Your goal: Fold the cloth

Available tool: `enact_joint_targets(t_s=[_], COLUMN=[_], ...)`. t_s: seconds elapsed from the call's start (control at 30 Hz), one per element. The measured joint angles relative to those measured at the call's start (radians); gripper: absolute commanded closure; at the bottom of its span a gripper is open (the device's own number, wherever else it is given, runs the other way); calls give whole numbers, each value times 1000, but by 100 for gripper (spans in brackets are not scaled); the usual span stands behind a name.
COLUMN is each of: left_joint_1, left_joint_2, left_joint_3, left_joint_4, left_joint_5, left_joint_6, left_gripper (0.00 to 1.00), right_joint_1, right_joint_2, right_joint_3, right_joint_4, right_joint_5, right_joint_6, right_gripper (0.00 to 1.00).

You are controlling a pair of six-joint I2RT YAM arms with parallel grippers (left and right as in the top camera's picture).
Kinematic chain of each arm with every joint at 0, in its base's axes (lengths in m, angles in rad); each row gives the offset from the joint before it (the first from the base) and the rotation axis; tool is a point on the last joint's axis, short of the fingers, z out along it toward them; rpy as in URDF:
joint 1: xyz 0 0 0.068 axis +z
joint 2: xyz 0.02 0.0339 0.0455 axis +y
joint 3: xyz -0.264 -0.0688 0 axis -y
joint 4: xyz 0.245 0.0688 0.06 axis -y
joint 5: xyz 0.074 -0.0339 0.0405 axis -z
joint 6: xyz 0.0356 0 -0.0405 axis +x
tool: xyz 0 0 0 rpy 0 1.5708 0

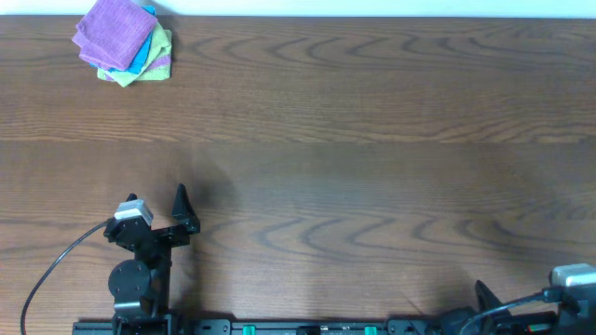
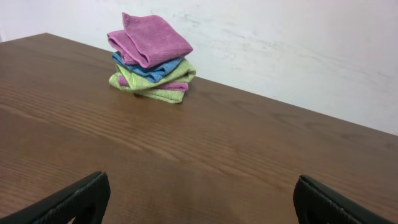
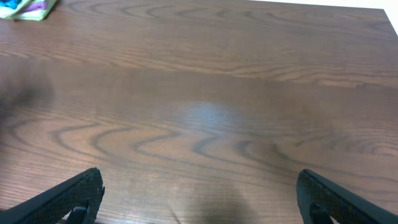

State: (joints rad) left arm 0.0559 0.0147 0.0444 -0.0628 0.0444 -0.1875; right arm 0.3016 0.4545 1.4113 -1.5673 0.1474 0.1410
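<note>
Brown wood-grain desk (image 1: 372,140), white wall behind. Far-left corner, close to the back edge: the cloth (image 1: 114,30), folded, atop a blue cloth (image 2: 152,70) and a yellow-green cloth (image 2: 158,93). Left claw (image 2: 199,193) and right claw (image 3: 199,193) both released, at the near edge, well apart from the stack; open wood between.

Soft, even, bright light covers the dark brown wood-grain counter (image 1: 372,112); shadows are faint. In the right wrist view a pale sheen lies mid-counter, and the black fingertips (image 3: 74,196) of the right pincer (image 3: 199,198) look slightly blurred.
</note>
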Motion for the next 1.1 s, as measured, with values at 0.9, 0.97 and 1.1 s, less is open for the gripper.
enact_joint_targets(t_s=[0.9,0.97,1.1], left_joint_1=[0,0,0], left_joint_2=[-4,-4,-4], left_joint_3=[-3,-3,-3], left_joint_4=[5,4,4], left_joint_5=[0,0,0], left_joint_6=[0,0,0], left_gripper=[5,4,5], right_joint_1=[-216,-227,-239], right_joint_2=[-435,-437,-438], right_joint_3=[-1099,-1132,-1196], right_joint_4=[1105,1112,1115], right_joint_5=[-194,-196,-197], right_joint_6=[-310,-311,-311], right_gripper=[1,1,1])
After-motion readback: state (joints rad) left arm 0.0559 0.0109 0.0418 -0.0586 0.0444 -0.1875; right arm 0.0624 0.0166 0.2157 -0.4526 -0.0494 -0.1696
